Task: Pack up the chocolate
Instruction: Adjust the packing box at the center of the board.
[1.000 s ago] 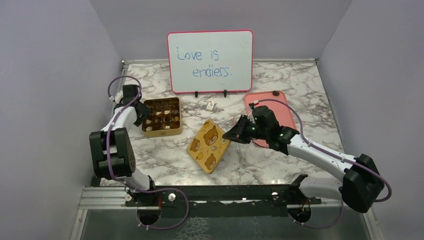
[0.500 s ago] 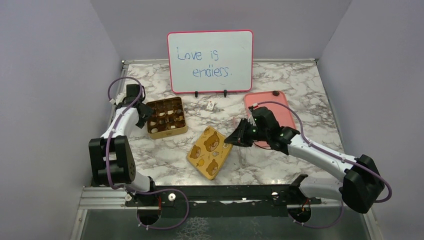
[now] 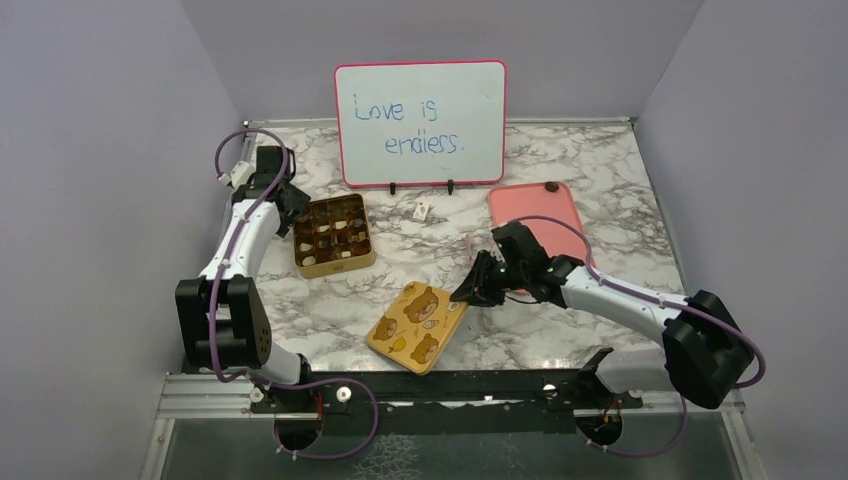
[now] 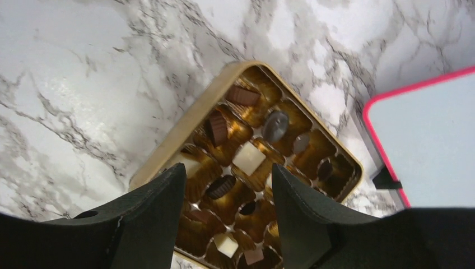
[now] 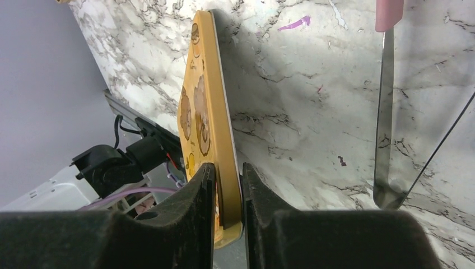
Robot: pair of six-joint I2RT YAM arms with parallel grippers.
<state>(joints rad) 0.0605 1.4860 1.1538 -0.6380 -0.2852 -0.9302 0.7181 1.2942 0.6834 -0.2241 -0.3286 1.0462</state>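
Before a whiteboard (image 3: 420,122) reading "Love is endless.", the chocolates (image 4: 248,158) sit in the gold tin (image 4: 185,120), the left gripper (image 4: 227,185) hovering above with jaws apart and empty, while the right gripper (image 5: 227,174) pinches the bear-printed lid (image 5: 204,112) by its edge.

Yellow bear lid (image 5: 204,112) between the 2 fingers (image 5: 185,224)

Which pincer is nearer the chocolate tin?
Left. The left pincer hovers open by the tin, at its far-left corner; the right pincer sits off to its right, clamping the bear lid.
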